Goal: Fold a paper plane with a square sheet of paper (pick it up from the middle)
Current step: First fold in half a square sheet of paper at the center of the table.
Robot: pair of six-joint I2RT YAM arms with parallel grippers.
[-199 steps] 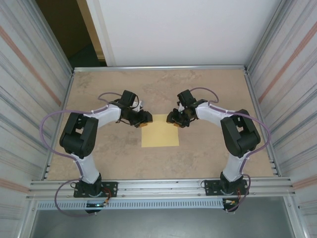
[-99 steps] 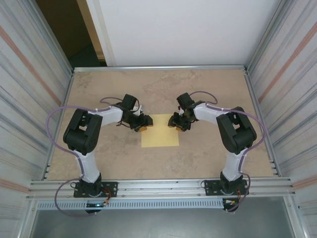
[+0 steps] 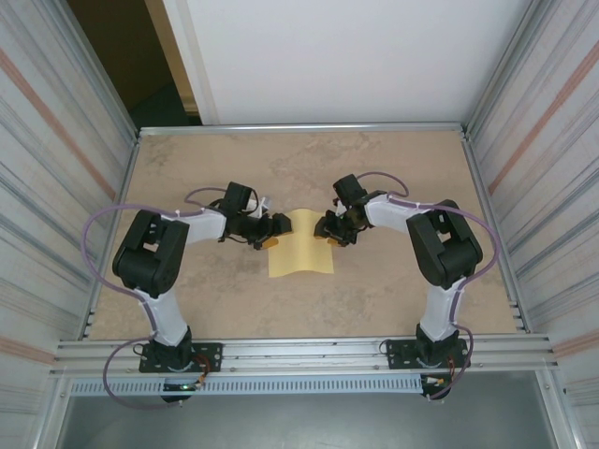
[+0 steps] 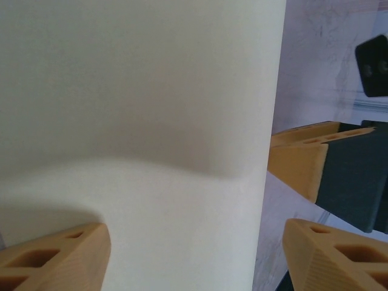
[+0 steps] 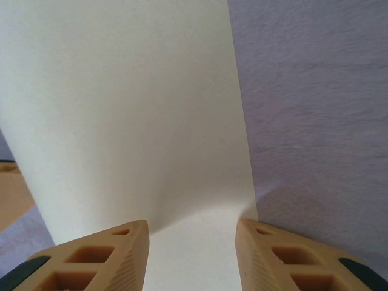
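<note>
Seen from above, your left gripper and right gripper hide the side edges of the square sheet of paper where they meet it. Both wrist views cut the sheet off at their edges.

Square sheet of paper — pale yellow, plain and unmarked; reads cream-white in the wrist views.
Worktop: mottled beige-tan, marbled.
Left pincer, right pincer — ochre fingers, black bodies.
Arms: white and black links.
Cables: purple.
Side walls: ribbed silver-grey, faint orange stripe.
</note>
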